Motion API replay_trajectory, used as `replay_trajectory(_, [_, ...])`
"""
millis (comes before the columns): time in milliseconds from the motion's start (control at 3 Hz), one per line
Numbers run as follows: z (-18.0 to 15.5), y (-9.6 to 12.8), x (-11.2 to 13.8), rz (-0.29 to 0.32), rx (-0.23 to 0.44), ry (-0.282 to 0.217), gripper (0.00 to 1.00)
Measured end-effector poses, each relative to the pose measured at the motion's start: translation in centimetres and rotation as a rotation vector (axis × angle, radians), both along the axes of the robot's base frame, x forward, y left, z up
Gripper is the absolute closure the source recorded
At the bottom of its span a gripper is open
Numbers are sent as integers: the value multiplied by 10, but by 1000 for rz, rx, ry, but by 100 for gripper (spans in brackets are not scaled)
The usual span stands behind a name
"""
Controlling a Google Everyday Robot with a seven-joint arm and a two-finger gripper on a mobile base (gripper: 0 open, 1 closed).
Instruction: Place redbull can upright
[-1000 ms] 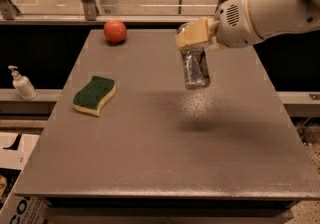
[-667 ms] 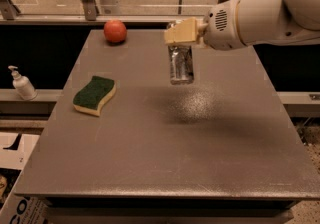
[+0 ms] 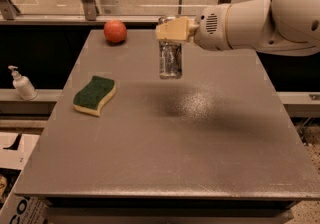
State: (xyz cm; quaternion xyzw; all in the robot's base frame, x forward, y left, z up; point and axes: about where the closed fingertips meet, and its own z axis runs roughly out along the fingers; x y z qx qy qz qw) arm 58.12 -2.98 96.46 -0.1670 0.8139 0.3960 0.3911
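Note:
The redbull can [image 3: 170, 60] is a slim silver can hanging upright in the air above the far middle of the grey table [image 3: 165, 148]. My gripper [image 3: 171, 30] is shut on its upper part, with tan fingers [image 3: 175, 30] covering the top. The can's bottom is clear of the table surface, and its shadow lies to the right below it. The white arm [image 3: 260, 18] comes in from the upper right.
A red apple [image 3: 115, 31] sits at the table's far left edge. A green and yellow sponge [image 3: 95, 95] lies on the left side. A white pump bottle [image 3: 22, 83] stands on a ledge left of the table. Boxes lie on the floor at lower left.
My gripper has carried the can to the left and slightly farther back over the table. The can stays upright in the grip. The apple and sponge have not moved.

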Motion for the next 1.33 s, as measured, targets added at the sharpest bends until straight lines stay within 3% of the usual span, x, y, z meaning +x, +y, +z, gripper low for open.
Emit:
replay_trajectory(333, [-7,-2,6,-4,24,-43,100])
replay_trajectory(667, [-14,-7,20,-10,96,-134,100])
replay_trajectory(1333, [-11,-14,35,29,168,-406,100])
